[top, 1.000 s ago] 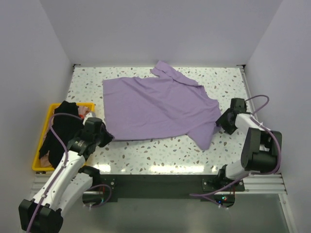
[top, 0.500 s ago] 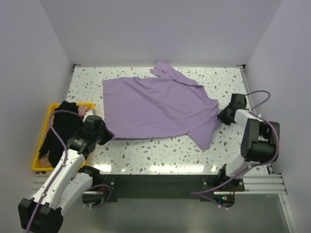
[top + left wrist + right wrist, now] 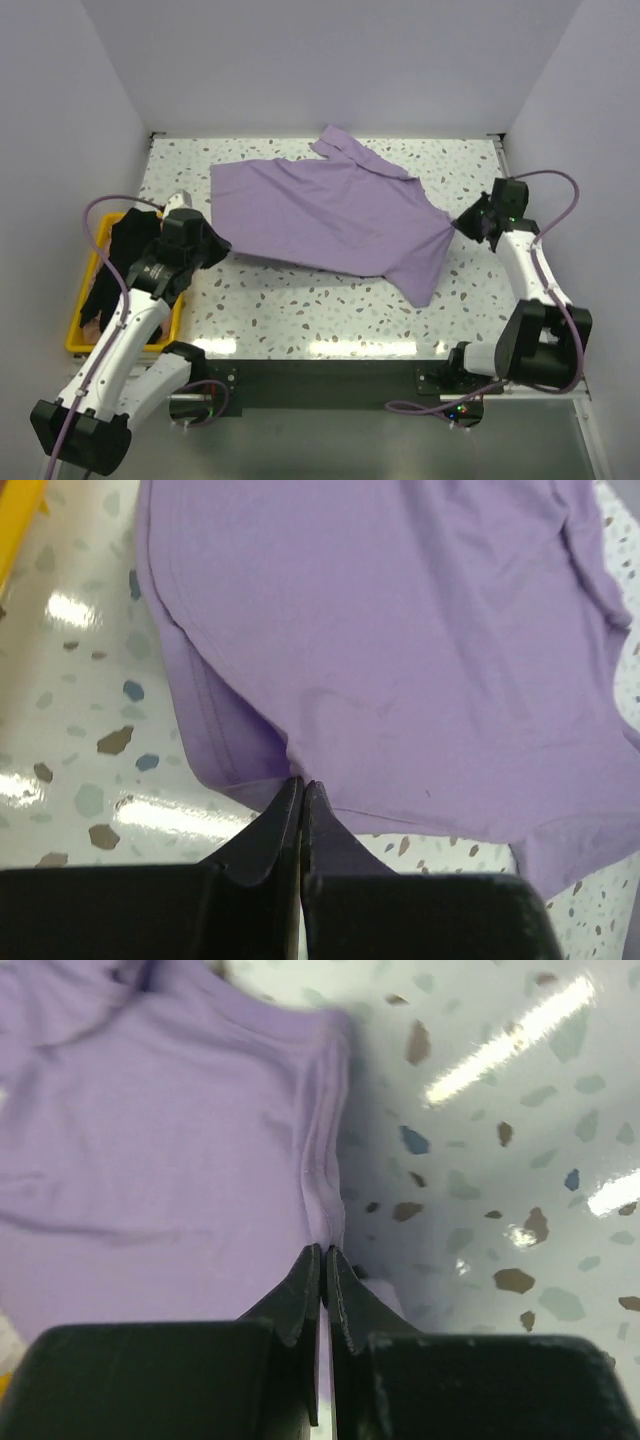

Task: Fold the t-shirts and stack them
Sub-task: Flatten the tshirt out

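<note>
Speckled white table (image 3: 300, 310) lies under both my arms. My left gripper (image 3: 302, 780) is clenched tight on the bottom hem of the purple t-shirt (image 3: 400, 630), at the corner closest to me. My right gripper (image 3: 323, 1250) is clenched tight too. It pinches a stitched edge on the far right side of the same shirt.

Between my 2 grippers the shirt's near edge is lifting off the table, while the rest lies spread out. It is mostly flat, but 1 part sticks out crooked toward me and another bunches up at the far edge. Off to my left, the black t-shirt (image 3: 118, 265) sits in a heap in the yellow crate (image 3: 75, 338). It is well apart from the purple one.

I think I am at the step of pulling the purple shirt smooth so I can fold it. No fold is made yet, so most of the job is left. Next, I think both grippers must move together and at the same speed. If 1 pulls harder, the shirt may slide or wrinkle. My grip on each edge is thin, so the cloth could slip out.
</note>
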Tool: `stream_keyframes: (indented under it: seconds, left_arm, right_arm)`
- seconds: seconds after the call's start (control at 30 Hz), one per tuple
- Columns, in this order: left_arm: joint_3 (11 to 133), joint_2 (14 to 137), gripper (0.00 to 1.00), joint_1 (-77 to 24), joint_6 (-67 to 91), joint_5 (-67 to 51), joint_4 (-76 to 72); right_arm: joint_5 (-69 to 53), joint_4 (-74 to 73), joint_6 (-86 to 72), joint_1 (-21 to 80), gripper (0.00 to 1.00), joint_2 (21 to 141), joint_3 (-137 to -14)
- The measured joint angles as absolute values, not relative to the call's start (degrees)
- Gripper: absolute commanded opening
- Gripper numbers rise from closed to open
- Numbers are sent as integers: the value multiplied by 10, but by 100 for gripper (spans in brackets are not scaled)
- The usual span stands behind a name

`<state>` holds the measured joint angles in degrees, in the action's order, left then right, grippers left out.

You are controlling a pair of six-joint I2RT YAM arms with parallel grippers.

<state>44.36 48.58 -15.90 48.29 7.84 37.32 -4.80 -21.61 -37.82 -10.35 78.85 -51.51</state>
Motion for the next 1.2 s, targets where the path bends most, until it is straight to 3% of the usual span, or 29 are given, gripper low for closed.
stream_keyframes:
  seconds: [0.3, 0.87, 1.0, 1.2]
  left_arm:
    - [673, 534, 0, -159, 449, 114, 373]
    - [1037, 574, 0, -159, 405, 155, 387]
    - [1070, 590, 0, -159, 394, 166, 376]
    - [1075, 644, 0, -159, 379, 178, 341]
  right_arm:
    - [-75, -320, -383, -102, 0, 648, -730]
    - [-75, -514, -376, -102, 0, 657, -1194]
    - [-80, -511, -377, -102, 0, 675, -1253]
    - [-97, -464, -388, -102, 0, 722, -1243]
